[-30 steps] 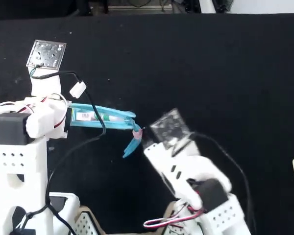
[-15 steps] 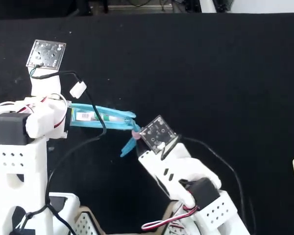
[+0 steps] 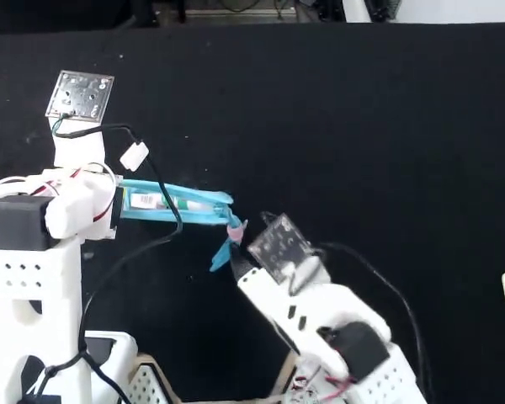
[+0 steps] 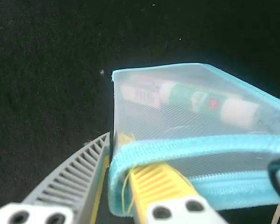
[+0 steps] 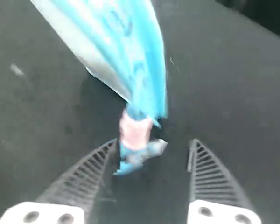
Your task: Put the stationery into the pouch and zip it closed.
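Pouch (image 3: 181, 204) of pale blue mesh stretches sideways over the black surface (image 3: 362, 126), one end clamped in the left claw (image 4: 117, 144), a green-labelled glue stick (image 4: 200, 100) visible inside. At its far end the pink-and-blue zipper pull (image 5: 135, 140) dangles between the spread fingers of the right claw (image 5: 154, 144), which grips nothing; contact with the pull cannot be told.

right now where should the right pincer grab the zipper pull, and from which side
I'd pinch the pink-and-blue zipper pull where it dangles off the pouch end opposite the left pincer. Come from that free end: the tab hangs loose between the open fingers of the right pincer, nearer one finger.
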`<state>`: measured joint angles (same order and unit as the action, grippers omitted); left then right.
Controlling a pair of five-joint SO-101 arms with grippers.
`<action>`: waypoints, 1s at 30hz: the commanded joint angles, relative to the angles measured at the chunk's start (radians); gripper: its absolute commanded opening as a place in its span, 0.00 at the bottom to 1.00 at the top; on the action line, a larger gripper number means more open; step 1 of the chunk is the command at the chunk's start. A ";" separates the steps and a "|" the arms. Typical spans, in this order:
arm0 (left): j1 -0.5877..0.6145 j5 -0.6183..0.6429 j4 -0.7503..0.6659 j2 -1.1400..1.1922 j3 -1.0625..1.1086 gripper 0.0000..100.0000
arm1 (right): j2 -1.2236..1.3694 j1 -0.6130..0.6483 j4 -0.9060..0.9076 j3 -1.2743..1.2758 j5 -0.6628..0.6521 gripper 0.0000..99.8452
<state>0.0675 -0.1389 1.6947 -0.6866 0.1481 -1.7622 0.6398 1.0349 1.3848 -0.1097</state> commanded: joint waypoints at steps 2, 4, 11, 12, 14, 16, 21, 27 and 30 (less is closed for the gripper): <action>-0.010 0.005 -0.017 0.002 0.013 0.03 | -0.205 0.031 -0.003 0.031 0.028 0.22; -0.010 0.005 -0.017 0.002 0.016 0.03 | -0.203 0.031 -0.023 0.062 0.026 0.22; -0.005 0.005 -0.017 0.002 0.018 0.03 | -0.176 0.029 -0.227 0.127 0.034 0.22; -0.008 0.005 -0.017 0.002 0.016 0.03 | -0.176 0.029 -0.244 0.127 0.035 0.21; -0.008 0.005 -0.017 0.002 0.018 0.03 | -0.176 0.029 -0.264 0.125 0.034 0.18; -0.005 0.005 -0.017 0.002 0.019 0.03 | -0.176 0.029 -0.272 0.124 0.028 0.13; -0.005 0.005 -0.015 0.002 0.021 0.03 | -0.176 0.028 -0.284 0.120 0.028 0.02; -0.005 0.005 -0.014 0.002 0.021 0.03 | -0.177 -0.064 -0.261 0.068 0.028 0.01; -0.005 0.005 -0.015 0.002 0.021 0.03 | -0.173 -0.080 -0.264 0.068 0.031 0.01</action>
<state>0.0690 -0.1389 1.6947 -0.6866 0.1619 -1.7990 0.5923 0.7802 1.5182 -0.0852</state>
